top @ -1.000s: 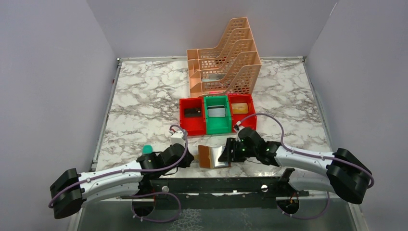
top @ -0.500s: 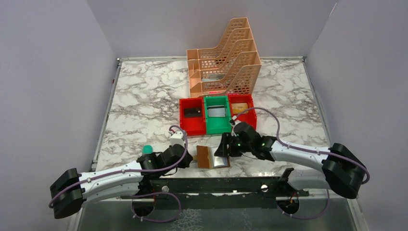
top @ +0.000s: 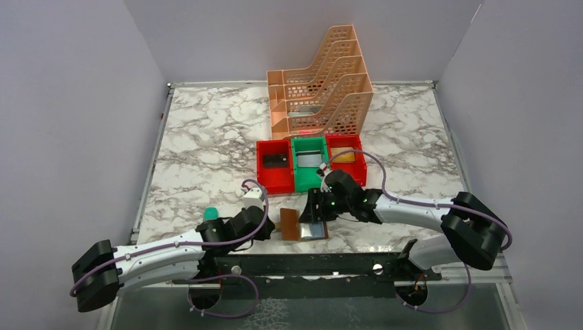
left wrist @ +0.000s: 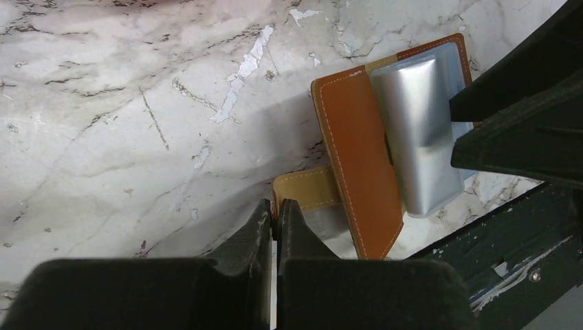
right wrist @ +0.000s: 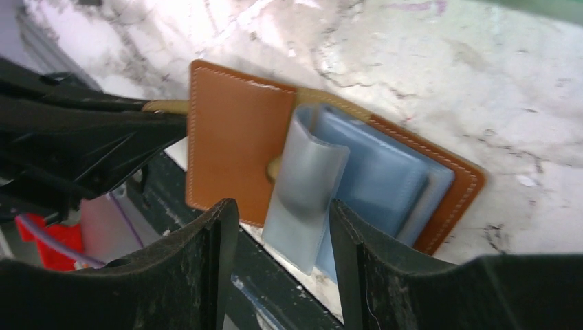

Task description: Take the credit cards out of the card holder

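Two grippers flank the card holder (top: 291, 225) at the 6 o'clock edge of the table (top: 206, 137): the left gripper (left wrist: 275, 206), low from 8 o'clock, is clamped on the snap tab (left wrist: 306, 191), while the right gripper (right wrist: 282, 210), from 2 o'clock, straddles the bowed clear plastic sleeve with half-spread jaws, not pinching it, its long axis running 1-to-7 in the right wrist view.

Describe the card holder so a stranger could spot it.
Find the near edge of the white marble table, just before the green plastic bin. The open brown leather card holder lies there, alone in having a silvery clear plastic sleeve bowed across it.
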Robot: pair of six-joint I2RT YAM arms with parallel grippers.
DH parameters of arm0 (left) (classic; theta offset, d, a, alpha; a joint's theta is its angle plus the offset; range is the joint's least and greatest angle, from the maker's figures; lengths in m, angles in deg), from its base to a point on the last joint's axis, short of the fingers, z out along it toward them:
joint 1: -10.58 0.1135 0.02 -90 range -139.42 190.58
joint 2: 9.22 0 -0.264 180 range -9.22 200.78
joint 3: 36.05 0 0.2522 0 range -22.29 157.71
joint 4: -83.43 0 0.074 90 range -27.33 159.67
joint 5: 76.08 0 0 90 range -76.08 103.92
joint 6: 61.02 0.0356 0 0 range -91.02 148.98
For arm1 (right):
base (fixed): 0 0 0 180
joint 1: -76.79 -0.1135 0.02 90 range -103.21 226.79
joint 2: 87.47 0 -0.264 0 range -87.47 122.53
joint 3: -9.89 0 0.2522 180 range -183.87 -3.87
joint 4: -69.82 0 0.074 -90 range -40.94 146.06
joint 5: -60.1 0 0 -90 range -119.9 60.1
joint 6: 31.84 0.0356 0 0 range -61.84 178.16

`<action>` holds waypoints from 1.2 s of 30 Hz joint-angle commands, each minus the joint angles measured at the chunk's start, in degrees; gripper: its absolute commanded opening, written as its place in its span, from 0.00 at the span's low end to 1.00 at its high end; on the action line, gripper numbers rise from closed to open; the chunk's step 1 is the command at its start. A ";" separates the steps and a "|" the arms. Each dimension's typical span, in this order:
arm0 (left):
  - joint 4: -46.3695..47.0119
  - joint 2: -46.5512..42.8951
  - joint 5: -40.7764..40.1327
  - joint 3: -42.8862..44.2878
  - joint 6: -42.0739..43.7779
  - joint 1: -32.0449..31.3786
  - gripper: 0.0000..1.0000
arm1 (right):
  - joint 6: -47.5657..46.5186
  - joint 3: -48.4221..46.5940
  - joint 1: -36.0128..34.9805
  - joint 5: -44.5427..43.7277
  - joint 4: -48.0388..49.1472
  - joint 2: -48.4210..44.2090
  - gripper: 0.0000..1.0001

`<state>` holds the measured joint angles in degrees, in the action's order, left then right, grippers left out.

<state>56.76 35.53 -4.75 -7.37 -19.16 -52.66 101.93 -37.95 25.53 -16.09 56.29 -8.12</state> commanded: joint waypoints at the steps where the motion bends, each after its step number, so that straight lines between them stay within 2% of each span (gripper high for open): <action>1: 0.06 0.41 -1.96 0.04 0.76 -0.17 0.00 | -0.79 -0.23 -0.06 7.76 4.82 -1.50 0.56; 5: 0.73 1.40 -2.22 -0.15 0.66 -0.17 0.00 | -0.30 -1.11 -0.06 13.12 9.26 0.25 0.57; 14: 3.83 2.18 -2.89 -2.92 -3.90 -0.15 0.00 | 1.51 -3.40 -1.49 15.55 15.69 10.43 0.62; 20: 4.34 2.67 -2.98 -3.71 -4.85 -0.15 0.00 | -2.06 -8.74 -5.39 11.66 9.09 11.73 0.69; 24: 4.36 3.01 -3.09 -3.42 -4.99 -0.13 0.00 | -1.38 -13.05 -8.34 0.03 -1.25 12.02 0.72; 27: 3.74 2.87 -3.12 -3.35 -4.99 -0.20 0.00 | 0.29 -11.63 -8.49 -0.77 0.65 12.80 0.73; 33: 3.55 2.22 -2.52 -3.34 -4.56 -0.19 0.00 | 1.79 -12.85 -8.49 5.92 4.37 21.57 0.72; 36: 3.13 1.87 -2.08 -3.55 -4.51 -0.15 0.00 | 3.36 -11.63 -8.45 4.07 4.47 19.57 0.72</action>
<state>60.19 38.11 -6.85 -10.10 -23.70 -52.64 103.64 -50.87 17.68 -10.45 62.19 10.42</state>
